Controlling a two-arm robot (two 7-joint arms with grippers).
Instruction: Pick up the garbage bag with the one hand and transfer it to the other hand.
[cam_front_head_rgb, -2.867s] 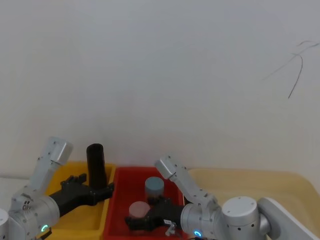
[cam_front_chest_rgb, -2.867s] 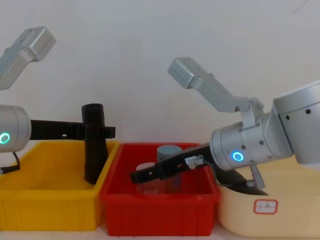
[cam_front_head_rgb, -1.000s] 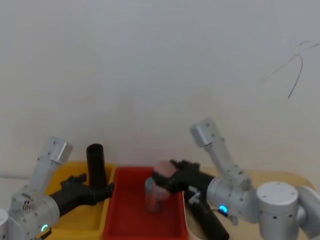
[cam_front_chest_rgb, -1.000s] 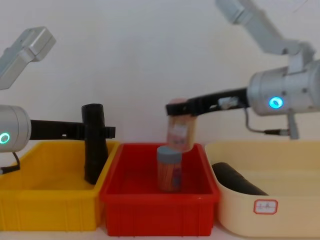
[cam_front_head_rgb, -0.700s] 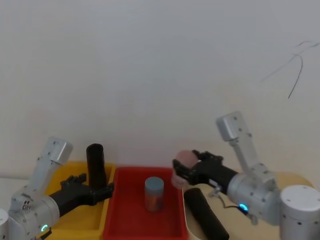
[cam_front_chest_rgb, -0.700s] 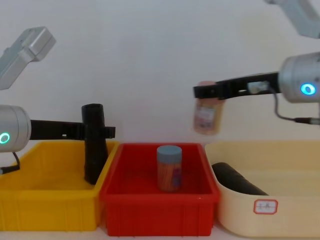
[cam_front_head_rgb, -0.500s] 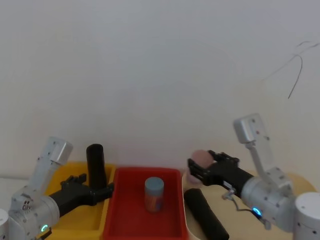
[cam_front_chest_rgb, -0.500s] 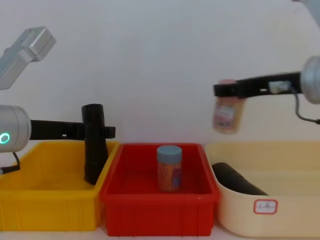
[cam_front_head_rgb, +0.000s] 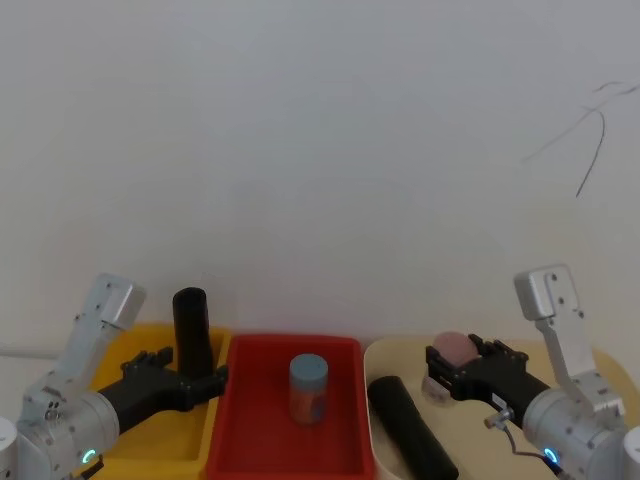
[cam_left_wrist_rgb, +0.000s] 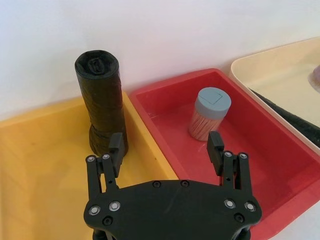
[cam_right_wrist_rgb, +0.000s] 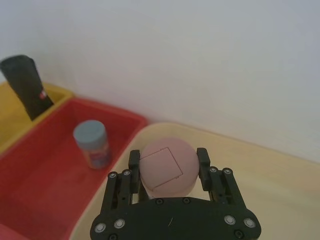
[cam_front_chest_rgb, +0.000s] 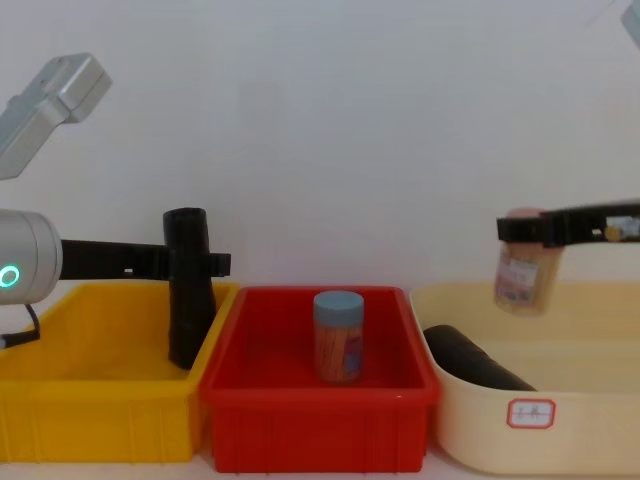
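Observation:
The garbage bag (cam_front_head_rgb: 191, 328), a tall black roll, stands upright at the back of the yellow bin (cam_front_chest_rgb: 100, 410). My left gripper (cam_left_wrist_rgb: 165, 147) is open and level just beside the roll (cam_left_wrist_rgb: 101, 100). The roll rises by one fingertip and is not between the two. In the chest view the left gripper crosses in front of the roll. My right gripper (cam_right_wrist_rgb: 167, 159) is shut on a pink-lidded jar (cam_front_chest_rgb: 522, 275), held above the beige bin (cam_front_chest_rgb: 590, 420).
A second black roll (cam_front_head_rgb: 410, 430) lies on its side in the beige bin. A blue-lidded jar (cam_front_chest_rgb: 338, 335) stands in the red bin (cam_front_chest_rgb: 320, 425) between the other two bins. A white wall rises close behind all three.
My right gripper lifted the pink-lidded jar out of the red bin and carried it right, now lower over the beige bin. The left arm and the upright roll have not moved.

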